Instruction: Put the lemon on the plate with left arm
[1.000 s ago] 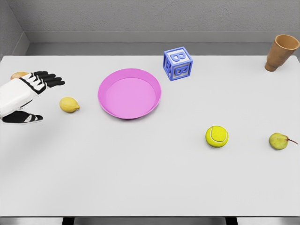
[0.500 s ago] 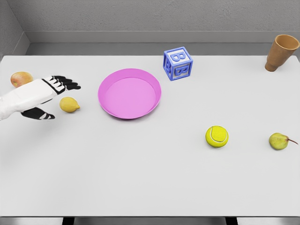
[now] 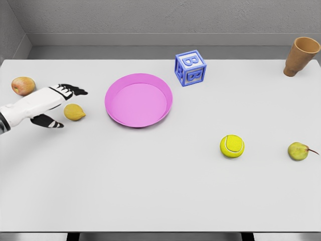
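The lemon [image 3: 74, 112] is seen lying on the white table [image 3: 160, 191], just left of the pink plate [image 3: 138, 100] and apart from it, with only bare tabletop between the two. The left hand [image 3: 50, 105] is held at the lemon's left side, its arm entering from the left edge; the fingers [image 3: 74, 91] are spread above and behind the fruit and the thumb [image 3: 50, 122] is set below and to the left, so the hand is open and nothing is clasped. Whether the lemon is touched by the palm cannot be told. An apple [image 3: 23, 86] is found behind the forearm near the table's left edge, close to the arm. A blue letter block [image 3: 190, 68] is placed just beyond the plate's far right rim. A tennis ball [image 3: 231, 146] and a pear [image 3: 299, 151] are set well off to the right, and a brown cup [image 3: 301, 55] is seen tilted at the far right corner.
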Robot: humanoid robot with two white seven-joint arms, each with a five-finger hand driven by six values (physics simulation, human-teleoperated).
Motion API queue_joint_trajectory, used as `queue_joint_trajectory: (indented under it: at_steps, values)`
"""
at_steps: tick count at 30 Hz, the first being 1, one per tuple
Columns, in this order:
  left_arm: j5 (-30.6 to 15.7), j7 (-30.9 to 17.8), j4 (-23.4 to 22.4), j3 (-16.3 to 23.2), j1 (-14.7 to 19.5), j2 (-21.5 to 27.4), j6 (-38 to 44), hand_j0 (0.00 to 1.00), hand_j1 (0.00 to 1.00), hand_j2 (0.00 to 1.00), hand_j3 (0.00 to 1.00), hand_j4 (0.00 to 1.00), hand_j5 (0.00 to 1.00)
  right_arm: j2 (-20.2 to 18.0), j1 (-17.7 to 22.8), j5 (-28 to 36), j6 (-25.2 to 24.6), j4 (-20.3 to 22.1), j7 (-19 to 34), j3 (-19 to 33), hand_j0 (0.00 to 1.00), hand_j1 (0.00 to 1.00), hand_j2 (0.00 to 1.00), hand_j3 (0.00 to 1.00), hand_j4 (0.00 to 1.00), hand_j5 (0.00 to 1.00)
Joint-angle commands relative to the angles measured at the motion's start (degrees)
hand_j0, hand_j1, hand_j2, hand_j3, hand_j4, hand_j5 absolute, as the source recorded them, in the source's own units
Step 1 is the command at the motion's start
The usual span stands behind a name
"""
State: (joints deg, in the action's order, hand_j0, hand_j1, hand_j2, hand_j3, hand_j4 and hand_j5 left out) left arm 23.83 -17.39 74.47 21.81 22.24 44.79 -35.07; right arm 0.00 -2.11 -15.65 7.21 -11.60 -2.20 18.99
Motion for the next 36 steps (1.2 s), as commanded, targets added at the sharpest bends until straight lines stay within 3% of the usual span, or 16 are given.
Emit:
queue_joint_trajectory:
  at_steps: [1, 5, 14, 20, 36]
  values:
    - [-0.3, 0.0, -3.5, 0.1, 0.0, -0.6, 0.1, 1.00, 1.00, 1.00, 1.00, 1.00, 1.00, 0.0, 0.0, 0.1, 0.0, 0.0, 0.0, 0.0, 1.00, 1.00, 1.00, 1.00, 1.00, 1.00]
    - [-0.2, 0.0, -6.6, 3.5, 3.0, -2.5, 0.1, 1.00, 1.00, 1.00, 1.00, 1.00, 1.00, 0.0, 0.0, 0.0, 0.0, 0.0, 0.0, 0.0, 1.00, 1.00, 1.00, 1.00, 1.00, 1.00]
    - [0.1, -0.1, -6.6, 5.3, 3.7, -2.5, 0.1, 1.00, 1.00, 1.00, 1.00, 1.00, 1.00, 0.0, 0.0, 0.0, 0.0, 0.0, 0.0, 0.0, 1.00, 1.00, 1.00, 1.00, 1.00, 1.00]
    - [1.7, -0.5, -6.7, 5.4, 4.0, -2.4, 0.1, 0.87, 0.87, 0.87, 0.87, 0.87, 0.87, 0.0, 0.0, 0.0, 0.0, 0.0, 0.0, 0.0, 1.00, 1.00, 1.00, 1.00, 1.00, 1.00]
    - [1.9, -2.7, -8.5, 5.3, 5.5, -2.1, 0.1, 0.75, 0.75, 0.75, 0.75, 0.75, 0.75, 0.0, 0.0, 0.0, 0.0, 0.0, 0.0, 0.0, 1.00, 1.00, 1.00, 1.00, 1.00, 1.00]
